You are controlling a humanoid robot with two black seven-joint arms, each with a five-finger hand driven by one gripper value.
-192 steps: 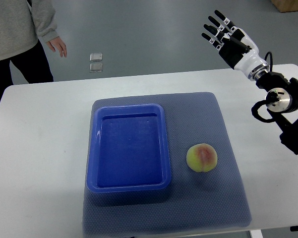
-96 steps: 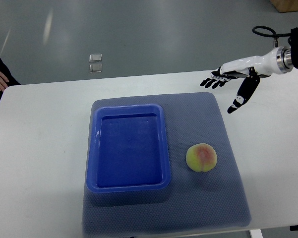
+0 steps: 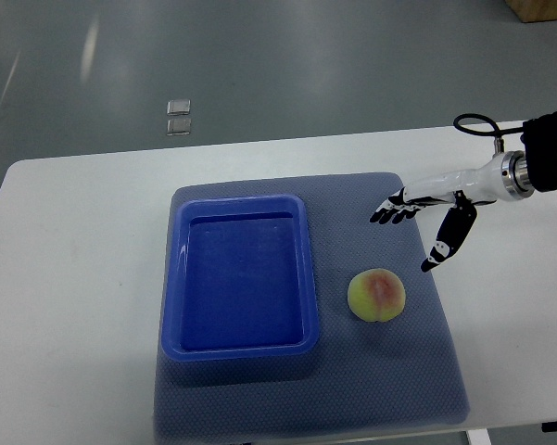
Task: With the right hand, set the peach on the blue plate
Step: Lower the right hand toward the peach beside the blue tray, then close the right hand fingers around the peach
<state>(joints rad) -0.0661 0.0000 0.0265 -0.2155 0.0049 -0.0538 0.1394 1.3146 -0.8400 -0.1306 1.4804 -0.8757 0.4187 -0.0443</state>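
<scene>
A grey mat (image 3: 371, 389) covers the white table (image 3: 74, 278); 2 small squares (image 3: 178, 116) lie on the floor.

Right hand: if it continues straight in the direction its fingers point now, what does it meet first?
Probably the blue plate, at its far right rim. The right hand points left, passing beyond the peach; its height is unclear.
</scene>
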